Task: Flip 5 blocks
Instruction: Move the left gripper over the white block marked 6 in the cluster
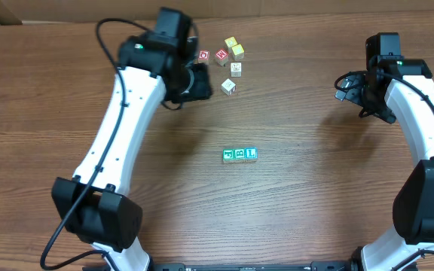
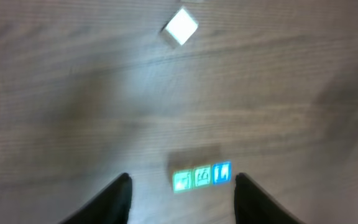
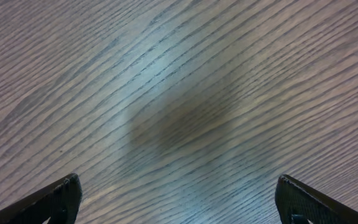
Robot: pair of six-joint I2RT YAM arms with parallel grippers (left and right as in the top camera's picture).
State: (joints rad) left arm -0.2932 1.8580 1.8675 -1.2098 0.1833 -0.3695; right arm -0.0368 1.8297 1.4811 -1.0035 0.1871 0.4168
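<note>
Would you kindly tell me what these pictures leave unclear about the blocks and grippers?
Teal blocks: symbols too small overhead, blurred in left wrist view.
Left gripper: fingers cut by bottom edge; overhead, the arm hides them.
Right gripper: fingers cut by bottom edge; overhead, too small.

Open table [image 1: 315, 196] is left on every side of the teal row [image 1: 239, 154], which is kept well apart from everything else. At the far side, the red and yellow cubes [image 1: 221, 55] are crowded together, with one white block [image 1: 236, 68] just beside them. A second white block [image 1: 228, 86] is flanked closely by the left hand [image 1: 206, 83]. Only wood is seen under the right hand [image 3: 178, 193], whose fingers are spread.
</note>
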